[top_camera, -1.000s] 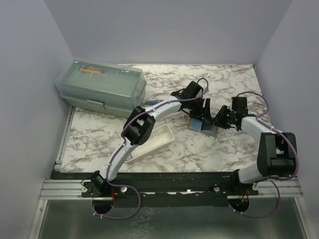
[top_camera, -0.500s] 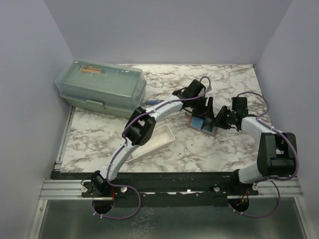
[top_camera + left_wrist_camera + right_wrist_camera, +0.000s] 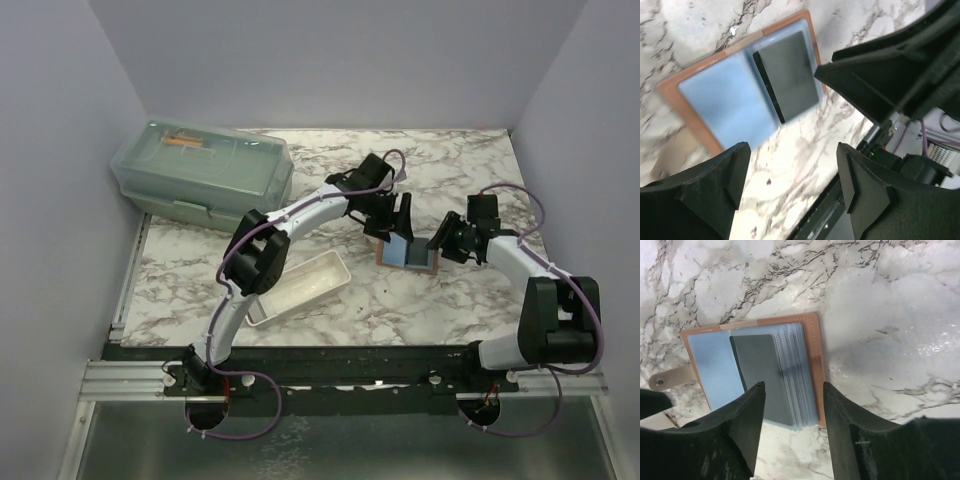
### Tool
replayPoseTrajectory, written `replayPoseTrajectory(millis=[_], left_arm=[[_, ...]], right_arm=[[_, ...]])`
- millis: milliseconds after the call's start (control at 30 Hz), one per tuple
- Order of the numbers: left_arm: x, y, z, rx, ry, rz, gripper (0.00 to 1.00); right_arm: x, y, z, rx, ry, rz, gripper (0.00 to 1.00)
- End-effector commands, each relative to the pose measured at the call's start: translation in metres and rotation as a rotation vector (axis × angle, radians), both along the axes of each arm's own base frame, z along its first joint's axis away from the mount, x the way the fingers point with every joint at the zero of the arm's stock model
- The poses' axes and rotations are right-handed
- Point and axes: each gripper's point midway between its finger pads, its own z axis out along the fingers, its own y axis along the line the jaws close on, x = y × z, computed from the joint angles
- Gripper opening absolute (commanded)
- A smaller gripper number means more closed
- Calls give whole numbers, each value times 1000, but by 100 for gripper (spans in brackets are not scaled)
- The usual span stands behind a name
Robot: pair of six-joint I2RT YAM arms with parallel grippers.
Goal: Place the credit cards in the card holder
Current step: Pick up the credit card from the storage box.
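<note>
The tan-brown card holder [image 3: 381,252] lies open on the marble table. A dark grey credit card [image 3: 760,375] rests on its stack of clear sleeves [image 3: 796,372]. A light blue-grey rectangle [image 3: 715,367] covers the other half. The holder's strap with a stud [image 3: 667,378] sticks out to one side. My left gripper [image 3: 392,222] hovers just behind the holder, open and empty. In the left wrist view the holder's brown rim [image 3: 671,96] and the dark card [image 3: 790,75] lie beyond the left gripper [image 3: 792,172]. My right gripper [image 3: 792,400] is open and empty over the holder's right edge.
A translucent green storage box [image 3: 205,180] stands at the back left. A long white tray [image 3: 300,285] lies beside the left arm's elbow. Purple walls close in the table on three sides. The right gripper's black body [image 3: 890,75] is close to the left gripper.
Both grippers have opened wider. The left gripper has drawn back off the holder and its elbow has swung left. The holder has turned slightly and lies straighter.
</note>
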Motion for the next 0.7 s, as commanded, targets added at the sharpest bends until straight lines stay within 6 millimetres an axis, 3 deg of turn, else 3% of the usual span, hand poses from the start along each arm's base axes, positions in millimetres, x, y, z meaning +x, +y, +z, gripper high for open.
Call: replayPoseTrajectory(millis=[0,133,267,367,467,567,667], left_arm=[[-6,36,74,-10,-118,-8,77],[-23,84,90,78,-182,35,77],[-37,153,92,179,-205,168,77],[-41,212,98,263,-245,329,77],[-41,262,113,322,-317,480,78],[-41,295,146,337,-428,603,78],[-47,311,182,288,-522,676,81]], right_arm=[[3,-8,24,-71,-60,34,57],[2,-2,50,-92,-125,76,66],[0,36,80,-87,-182,162,72],[-6,87,99,-14,-209,254,73],[-15,153,117,144,-251,370,73],[-31,221,126,275,-252,492,73],[-42,277,128,316,-242,583,73]])
